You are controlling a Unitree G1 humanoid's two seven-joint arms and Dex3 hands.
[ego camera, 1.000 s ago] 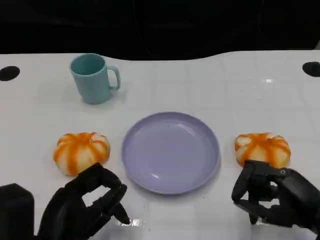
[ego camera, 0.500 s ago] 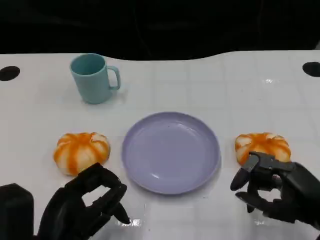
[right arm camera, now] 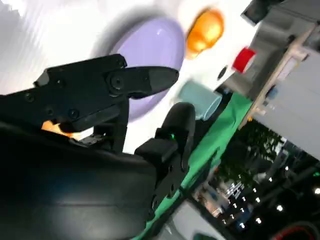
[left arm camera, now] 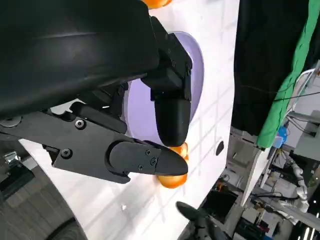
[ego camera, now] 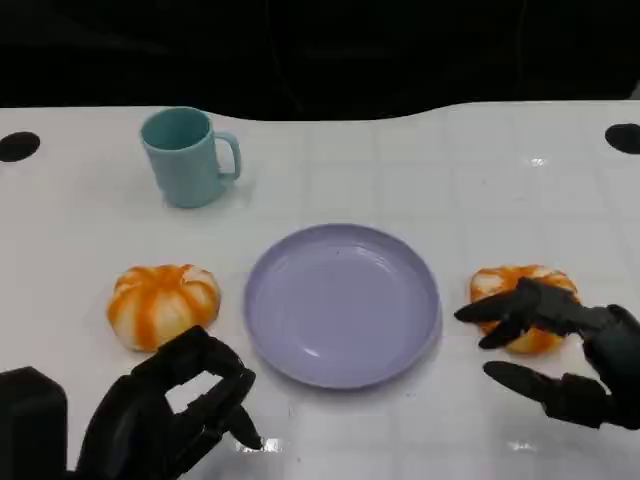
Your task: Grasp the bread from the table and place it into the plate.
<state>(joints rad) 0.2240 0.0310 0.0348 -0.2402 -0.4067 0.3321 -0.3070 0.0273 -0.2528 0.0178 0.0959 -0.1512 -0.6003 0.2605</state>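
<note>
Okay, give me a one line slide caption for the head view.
Right robot hand opens over a bread beside the empty purple plate.

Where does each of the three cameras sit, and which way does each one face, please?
Head view: high on the robot, looking down at the table; left hand and right hand show.
Left wrist view: behind the left hand, facing the plate.
Right wrist view: behind the right hand, facing plate and cup.
All share the plate.

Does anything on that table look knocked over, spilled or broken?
Nothing stands out. The teal mug stands upright, the purple plate lies flat and bare, and both orange-striped breads sit whole on the table.
</note>
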